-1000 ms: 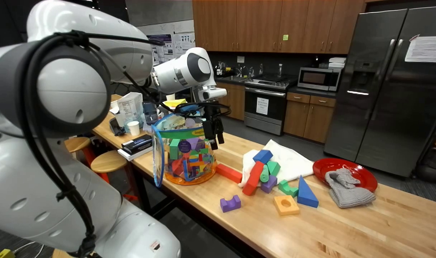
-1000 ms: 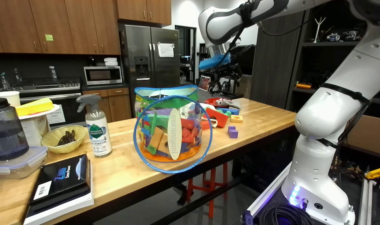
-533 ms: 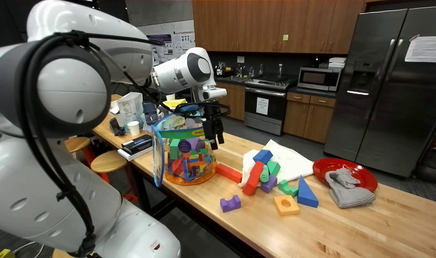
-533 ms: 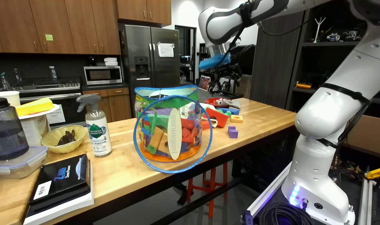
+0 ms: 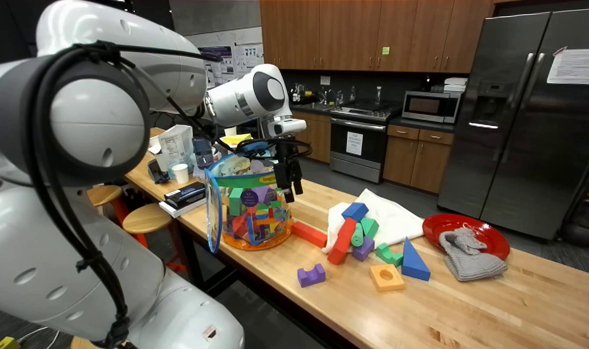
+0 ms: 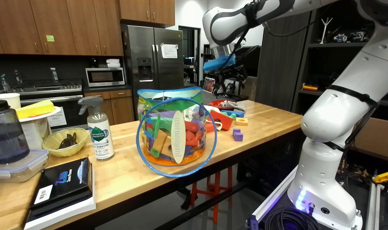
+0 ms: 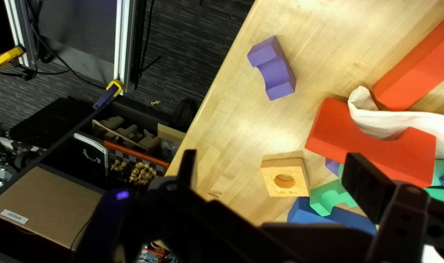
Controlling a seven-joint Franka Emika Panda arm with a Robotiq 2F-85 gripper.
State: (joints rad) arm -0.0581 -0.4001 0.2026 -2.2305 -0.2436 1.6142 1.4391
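Unmoved, the spread claw (image 5: 293, 194) hangs above the blocks (image 5: 344, 241).

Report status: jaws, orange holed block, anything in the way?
Jaws open, empty, above the table. Orange holed block lying flat, ungripped. Possible snag: green arch and blue triangle close beside it.

In an exterior view, passage opens lower right over pale wooden tabletop (image 5: 473, 310); a round transparent plastic bag (image 5: 241, 182) obstructs centre-left.
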